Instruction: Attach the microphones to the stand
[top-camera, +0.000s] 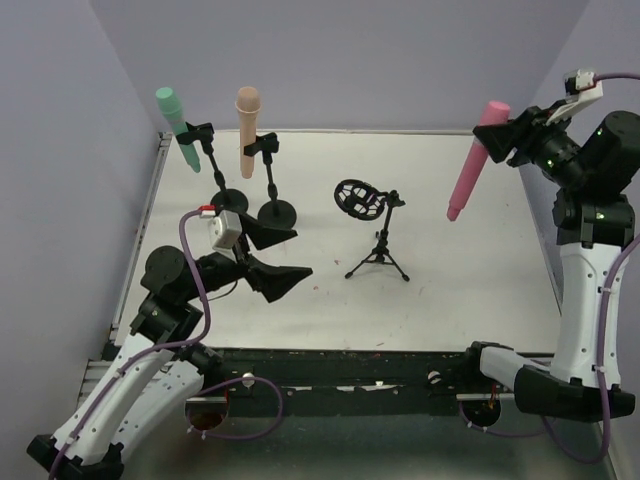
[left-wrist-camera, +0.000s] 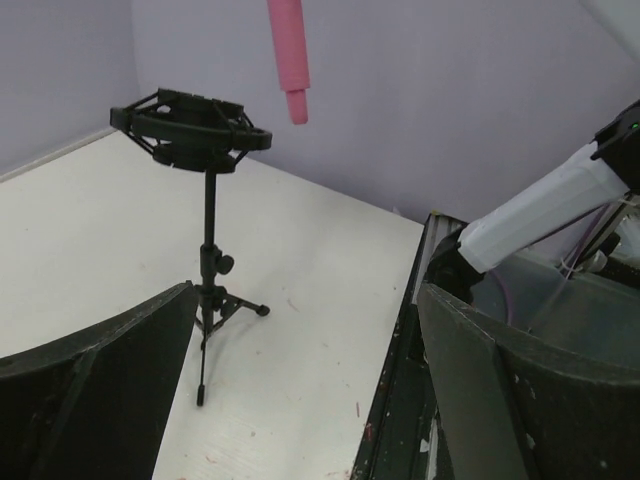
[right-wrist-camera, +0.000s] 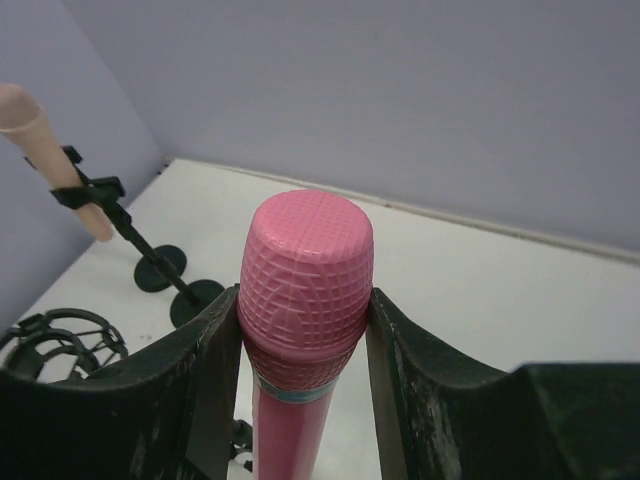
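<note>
From the overhead view, the left gripper (top-camera: 283, 258) is hanging high over the table (top-camera: 450, 300) with its jaws spread wide and nothing between them; the right gripper (top-camera: 505, 140) is holding the pink microphone (top-camera: 468, 170) in the air near the right wall, head up and handle slanting down to the left; the mint green microphone (top-camera: 177, 128) and the peach microphone (top-camera: 247, 118) are sitting clipped into two round-based stands (top-camera: 277, 212) at the back left; the tripod stand (top-camera: 378, 250) is standing near the middle of the table, its ring mount (top-camera: 358, 198) empty.

In the left wrist view, the left gripper (left-wrist-camera: 308, 300) is showing both dark fingers (left-wrist-camera: 100, 380) far apart; the tripod stand (left-wrist-camera: 210, 250) is standing ahead on the table, and the handle end of the pink microphone (left-wrist-camera: 290, 60) is hanging above and just right of the ring mount, apart from it.

In the right wrist view, the right gripper (right-wrist-camera: 303, 310) is clamping the pink microphone (right-wrist-camera: 305, 270) at the base of its head, one finger pressing each side; the peach microphone (right-wrist-camera: 40, 150) is leaning in its clip at the far left.
</note>
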